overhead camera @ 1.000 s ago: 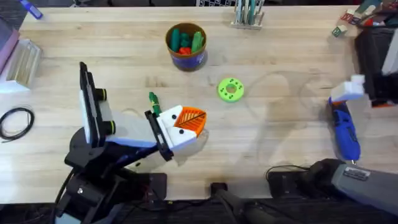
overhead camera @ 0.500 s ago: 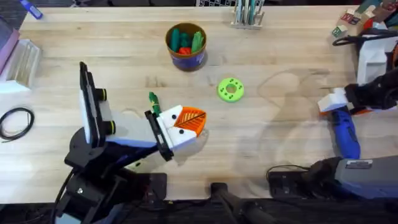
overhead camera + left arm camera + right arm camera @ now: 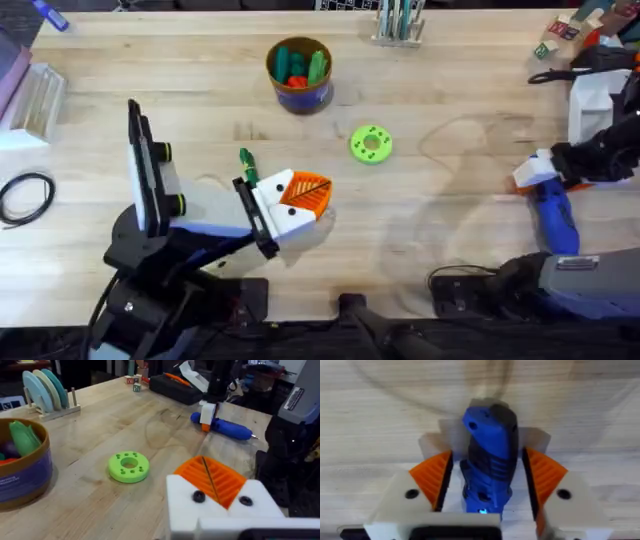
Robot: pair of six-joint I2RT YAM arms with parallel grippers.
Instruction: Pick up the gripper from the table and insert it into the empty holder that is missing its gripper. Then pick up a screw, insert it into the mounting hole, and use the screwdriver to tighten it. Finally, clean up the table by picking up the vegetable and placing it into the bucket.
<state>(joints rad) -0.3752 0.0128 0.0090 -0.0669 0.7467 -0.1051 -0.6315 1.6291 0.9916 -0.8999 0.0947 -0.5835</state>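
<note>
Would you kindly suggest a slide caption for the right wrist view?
Right gripper straddling the blue screwdriver on the wooden table, one orange-padded finger on each side.

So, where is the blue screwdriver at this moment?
In the overhead view the screwdriver lies near the table's right edge, between the right end effector's orange pads, far right of the green disc.

A lab: wooden bench (image 3: 450,90), tube rack (image 3: 398,22).

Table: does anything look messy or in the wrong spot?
One small green vegetable lies loose on the table, while other toy veggies sit in the bucket. Nothing looks spilled or broken.
</note>
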